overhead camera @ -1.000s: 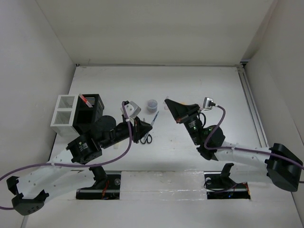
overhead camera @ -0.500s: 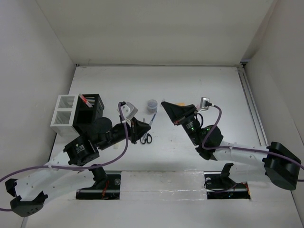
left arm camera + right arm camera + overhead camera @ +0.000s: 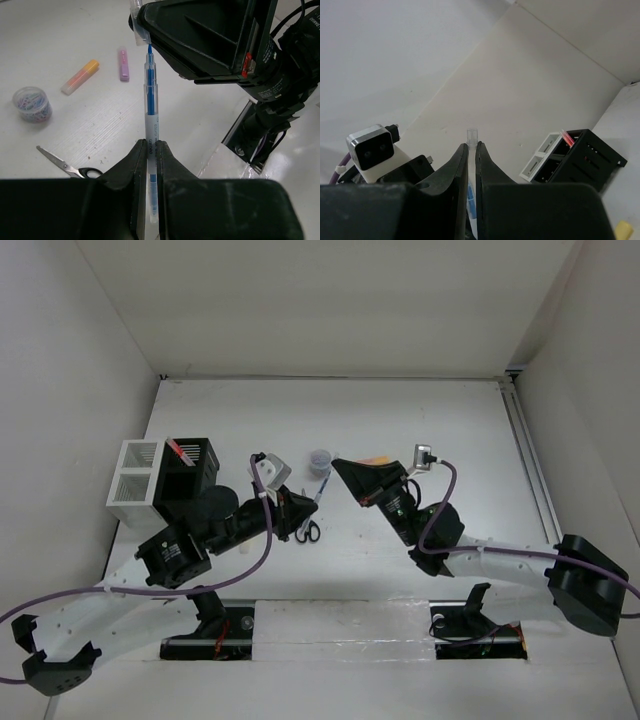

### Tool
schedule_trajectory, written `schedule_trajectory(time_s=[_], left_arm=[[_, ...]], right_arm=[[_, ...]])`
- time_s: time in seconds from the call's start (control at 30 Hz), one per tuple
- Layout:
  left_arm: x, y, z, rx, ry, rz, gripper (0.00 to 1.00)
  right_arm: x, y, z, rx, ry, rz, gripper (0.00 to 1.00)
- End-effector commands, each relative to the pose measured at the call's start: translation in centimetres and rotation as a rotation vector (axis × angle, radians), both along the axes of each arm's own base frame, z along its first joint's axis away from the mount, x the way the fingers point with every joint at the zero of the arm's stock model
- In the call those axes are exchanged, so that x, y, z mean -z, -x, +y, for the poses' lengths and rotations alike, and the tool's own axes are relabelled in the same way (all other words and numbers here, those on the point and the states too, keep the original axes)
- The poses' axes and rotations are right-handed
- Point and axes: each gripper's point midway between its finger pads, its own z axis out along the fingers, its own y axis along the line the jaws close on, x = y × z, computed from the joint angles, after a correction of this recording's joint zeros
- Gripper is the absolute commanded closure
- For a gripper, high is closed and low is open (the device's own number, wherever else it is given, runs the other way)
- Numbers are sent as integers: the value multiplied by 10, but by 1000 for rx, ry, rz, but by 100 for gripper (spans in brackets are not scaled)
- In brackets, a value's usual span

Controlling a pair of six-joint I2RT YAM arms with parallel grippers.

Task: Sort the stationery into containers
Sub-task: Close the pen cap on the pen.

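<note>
My left gripper is shut on a thin blue pen, whose bare tip points up at the right gripper. My right gripper is shut on a clear pen cap, which sits just at the pen's tip in the left wrist view. In the top view the two grippers meet nose to nose over the table's middle. The white container and the black container, with red pens in it, stand at the left. Black-handled scissors lie below the pen.
A small round tub of paper clips stands behind the scissors. An orange-yellow highlighter and a purple one lie on the table beyond it. The white side walls close in at left and right.
My right gripper has moved left with the cap, up to the pen's tip. The left gripper has shifted slightly and still holds the pen.
</note>
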Motion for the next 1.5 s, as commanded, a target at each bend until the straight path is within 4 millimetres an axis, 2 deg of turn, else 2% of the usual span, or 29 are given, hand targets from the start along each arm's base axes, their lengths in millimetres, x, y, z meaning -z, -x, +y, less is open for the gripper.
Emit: schedule_trajectory(time_s=[0.0, 0.2, 0.27, 0.63, 0.8, 0.93, 1.13, 1.47], left_arm=[[-13, -3, -3, 1, 30, -37, 100], [-11, -1, -6, 19, 24, -30, 100], [-11, -1, -6, 19, 24, -30, 100], [-13, -3, -2, -1, 30, -37, 100], [-21, -5, 6, -35, 52, -57, 100], [-23, -5, 5, -35, 60, -62, 100], [-18, -7, 2, -34, 43, -51, 100], [-16, -5, -2, -16, 37, -44, 100]], right_arm=[[-51, 17, -11, -30, -142, -115, 100], [-51, 15, -12, -8, -133, -119, 100], [-60, 17, -16, -8, -158, -134, 100], [-48, 15, -9, -12, -114, -123, 100], [-48, 14, -10, -4, -117, -118, 100], [-39, 11, -6, 0, -88, -108, 100], [-37, 12, 0, -21, -79, -109, 100], [-44, 11, -7, 4, -105, -115, 100]])
